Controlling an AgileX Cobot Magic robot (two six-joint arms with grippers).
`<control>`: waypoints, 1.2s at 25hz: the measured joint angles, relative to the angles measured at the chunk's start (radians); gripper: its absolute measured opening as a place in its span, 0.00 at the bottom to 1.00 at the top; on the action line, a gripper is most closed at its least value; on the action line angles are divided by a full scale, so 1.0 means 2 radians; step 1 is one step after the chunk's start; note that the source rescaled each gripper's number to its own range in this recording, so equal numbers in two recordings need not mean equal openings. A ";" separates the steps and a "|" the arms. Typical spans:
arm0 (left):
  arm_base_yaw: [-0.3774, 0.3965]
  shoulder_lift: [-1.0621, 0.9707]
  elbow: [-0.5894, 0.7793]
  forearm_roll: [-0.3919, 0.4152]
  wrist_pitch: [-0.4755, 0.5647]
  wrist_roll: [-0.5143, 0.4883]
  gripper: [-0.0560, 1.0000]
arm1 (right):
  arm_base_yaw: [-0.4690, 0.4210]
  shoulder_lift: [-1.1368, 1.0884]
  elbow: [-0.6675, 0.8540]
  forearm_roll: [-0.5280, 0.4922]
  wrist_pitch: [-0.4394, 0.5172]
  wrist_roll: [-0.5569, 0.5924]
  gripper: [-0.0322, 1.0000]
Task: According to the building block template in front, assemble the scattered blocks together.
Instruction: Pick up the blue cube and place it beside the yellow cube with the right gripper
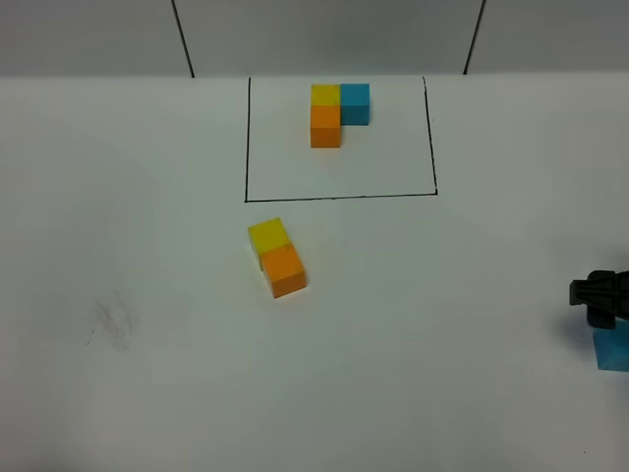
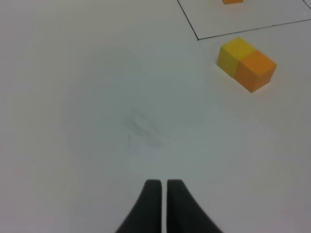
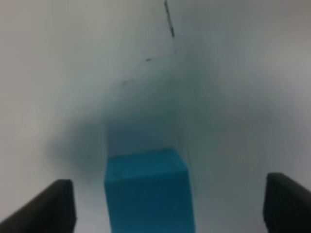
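Observation:
The building block template (image 1: 325,126) is a yellow, blue and orange L inside a thin black rectangle at the far middle of the table. Two of the scattered blocks, yellow (image 1: 267,237) and orange (image 1: 285,270), lie touching side by side just in front of the rectangle; the left wrist view shows the same yellow (image 2: 234,53) and orange (image 2: 255,70) cubes. The light blue block (image 1: 613,350) sits at the right edge. My right gripper (image 1: 598,295) hovers over it, open, with the blue block (image 3: 148,191) between its wide-set fingers, untouched. My left gripper (image 2: 162,194) is shut and empty, well short of the pair.
The black rectangle line (image 1: 339,197) runs just behind the yellow and orange pair. A faint grey smudge (image 1: 110,323) marks the white table at the left. A wall with dark seams rises behind the table's far edge.

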 joint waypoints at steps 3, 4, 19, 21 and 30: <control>0.000 0.000 0.000 0.000 0.000 0.000 0.06 | 0.000 0.000 0.000 0.007 0.000 -0.002 0.90; 0.000 0.000 0.000 0.000 0.000 0.000 0.06 | 0.000 0.000 0.000 0.007 0.000 -0.002 0.90; 0.000 0.000 0.000 0.000 0.000 0.000 0.06 | 0.014 0.044 0.000 0.010 -0.006 -0.008 0.84; 0.000 0.000 0.000 0.000 0.000 0.000 0.06 | 0.014 0.045 0.000 0.010 -0.008 -0.008 0.84; 0.000 0.000 0.000 0.000 0.000 0.000 0.06 | 0.014 0.076 0.000 0.009 -0.019 -0.008 0.84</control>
